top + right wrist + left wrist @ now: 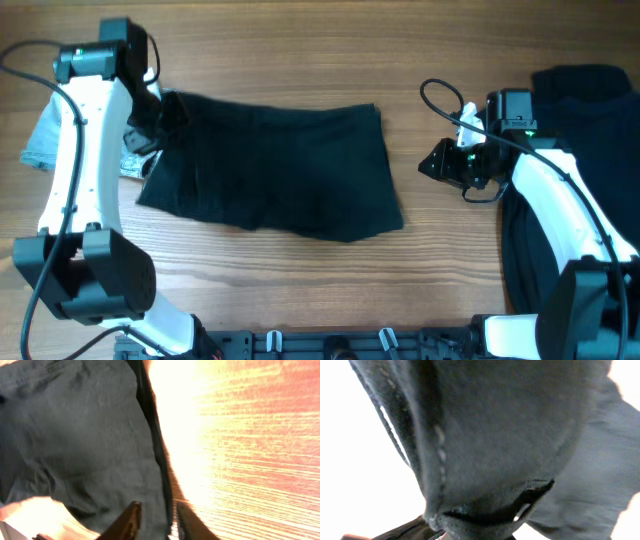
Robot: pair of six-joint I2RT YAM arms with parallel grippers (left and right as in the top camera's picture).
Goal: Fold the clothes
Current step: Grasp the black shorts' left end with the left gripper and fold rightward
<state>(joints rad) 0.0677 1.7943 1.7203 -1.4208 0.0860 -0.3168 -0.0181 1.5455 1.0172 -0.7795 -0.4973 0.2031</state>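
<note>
Wood-grain tabletop [440, 250], overhead view: your shorts [270, 175] lie spread flat at centre-left, long side running left-right, with a few shallow wrinkles.

Left tool [165, 112] is at the shorts' upper-left corner. That corner is bunched and pulled up toward it, and the rest of the cloth is flat. On the left wrist view the shorts [495, 435] fill nearly the whole frame, with a stitched hem hanging down the middle and gathering at the bottom edge where the fingers sit. You can read that as clenched on the shorts' corner. The fingers themselves are mostly hidden by cloth.

Right tool [440, 160] points left at the shorts' right edge but stays apart from it, with bare wood between them on the overhead view. On the right wrist view the right tool [157, 506] has its two fingers slightly apart with nothing between the pads, so it's released. The shorts [75, 435] fill the left of that frame, and their dark hem runs down toward the gap. The wood on the right is blown out by glare.

A black pile [585, 95] sits at the far right, partly under your right arm. A pale cloth [40, 140] sits at the left edge, behind the left arm.
</note>
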